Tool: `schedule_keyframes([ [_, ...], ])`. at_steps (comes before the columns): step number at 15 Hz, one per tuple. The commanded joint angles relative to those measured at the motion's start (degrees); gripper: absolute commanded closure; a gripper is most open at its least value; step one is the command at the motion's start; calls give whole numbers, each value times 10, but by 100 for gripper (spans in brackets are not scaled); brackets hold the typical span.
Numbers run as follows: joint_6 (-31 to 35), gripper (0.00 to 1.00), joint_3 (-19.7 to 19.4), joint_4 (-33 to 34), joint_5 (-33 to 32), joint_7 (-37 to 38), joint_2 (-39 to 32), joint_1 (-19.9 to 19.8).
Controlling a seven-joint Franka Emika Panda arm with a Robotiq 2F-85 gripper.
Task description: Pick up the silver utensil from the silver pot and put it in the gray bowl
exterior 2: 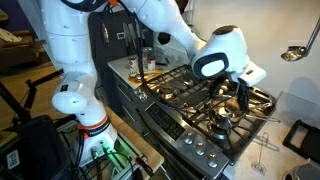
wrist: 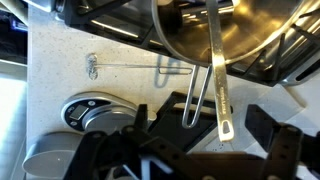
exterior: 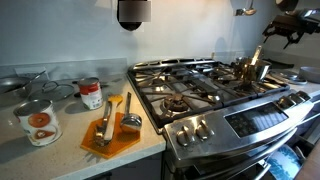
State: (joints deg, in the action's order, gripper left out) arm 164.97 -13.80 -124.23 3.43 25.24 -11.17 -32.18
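Gripper (wrist: 205,150) jaws stand wide apart with nothing between them; in the wrist view its dark fingers (wrist: 275,145) fill the bottom edge. The silver utensil (wrist: 218,85) is in the silver pot (wrist: 235,30). Its long thin handle leans out over the rim, and its holed end lies just beyond the fingers, not gripped. The pot's looped side handle lies right beside it. The pot sits on a burner of the stove (exterior: 200,95). The gray bowl (wrist: 90,112) rests on the pale counter (wrist: 60,60) beside the stove, near a wire whisk (wrist: 130,68). In an exterior view, two cans (exterior: 38,122) stand well apart from the pot.
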Motion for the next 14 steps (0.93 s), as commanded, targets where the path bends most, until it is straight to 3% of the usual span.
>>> schedule_keyframes([
  [1, -7, 0, -37, 65, 47, -16, -67, 43],
  [11, -19, 0, -46, 163, 85, -49, -171, 57],
  [12, -20, 8, -47, 168, 83, -49, -178, 59],
  [13, -22, 27, -46, 174, 84, -51, -183, 58],
  [14, -21, 34, -47, 177, 82, -53, -188, 59],
])
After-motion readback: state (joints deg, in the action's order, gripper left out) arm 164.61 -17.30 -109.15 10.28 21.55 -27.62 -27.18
